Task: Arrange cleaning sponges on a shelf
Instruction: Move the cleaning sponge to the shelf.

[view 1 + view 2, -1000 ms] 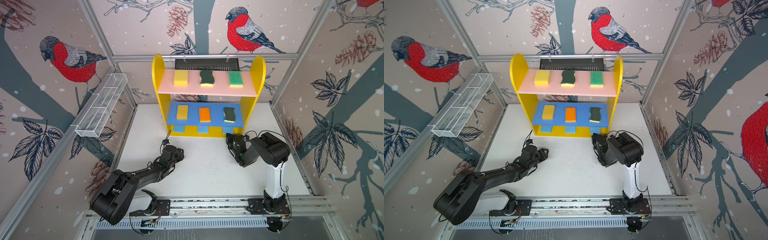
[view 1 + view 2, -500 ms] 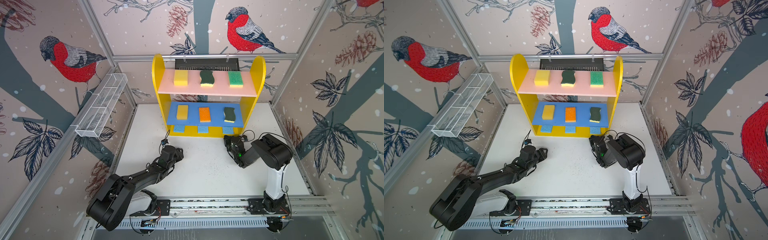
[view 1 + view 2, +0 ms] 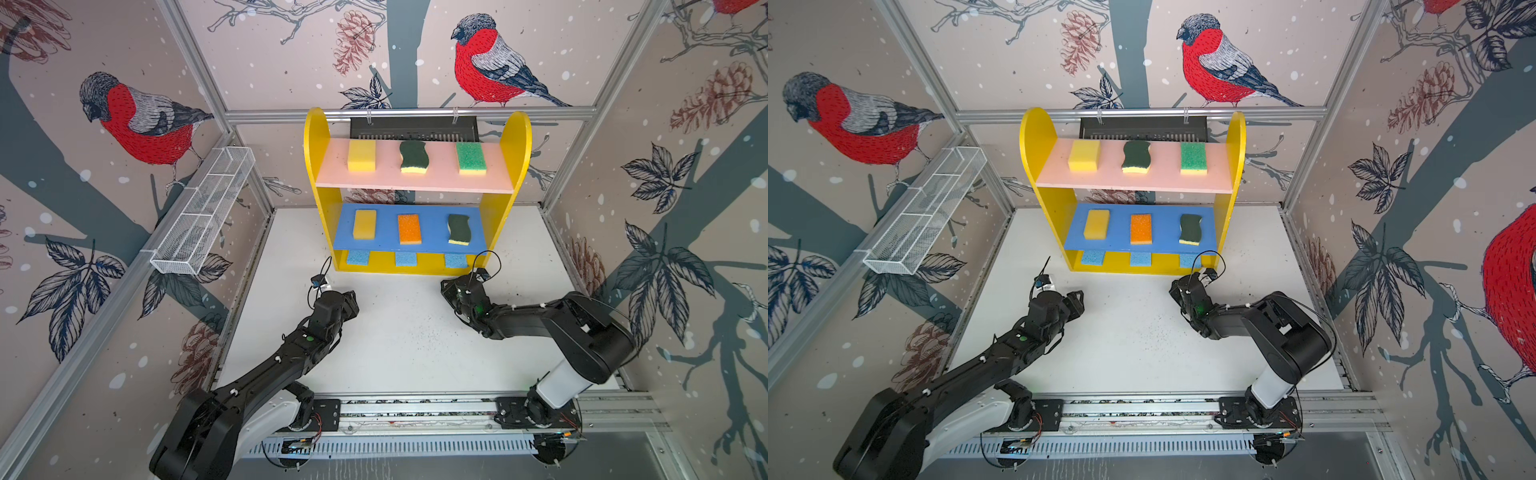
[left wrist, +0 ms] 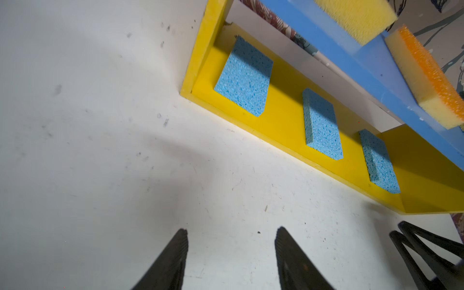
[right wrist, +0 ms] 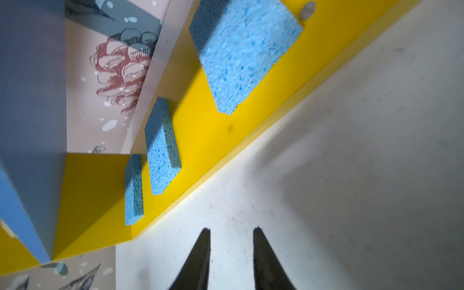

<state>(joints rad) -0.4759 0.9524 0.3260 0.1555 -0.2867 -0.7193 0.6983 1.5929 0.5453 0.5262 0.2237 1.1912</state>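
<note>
The shelf (image 3: 316, 137) stands at the back of the table in both top views. Its pink board (image 3: 440, 176) carries a yellow (image 3: 361, 156), a wavy dark-green (image 3: 413, 156) and a bright-green sponge (image 3: 471, 157). On the blue board (image 3: 432, 232) lie a yellow (image 3: 365, 224), an orange-topped (image 3: 409, 228) and a wavy dark-green sponge (image 3: 459, 229). Three light-blue sponges (image 4: 244, 80) (image 4: 322, 125) (image 5: 241, 52) lie flat on the yellow bottom. My left gripper (image 4: 232, 232) hovers open and empty over the table, in front of the shelf's left end. My right gripper (image 5: 231, 231) is open and empty near its right front corner.
A white wire-mesh basket (image 3: 203, 212) hangs on the left wall. A black slotted tray (image 3: 413, 126) is fixed to the back rail behind the shelf. The white table (image 3: 407, 345) stretches between both arms and the front rail (image 3: 415, 409).
The right gripper has gone from shut to open and shifted slightly left in front of the shelf. The left gripper has opened a little wider and hardly moved.
</note>
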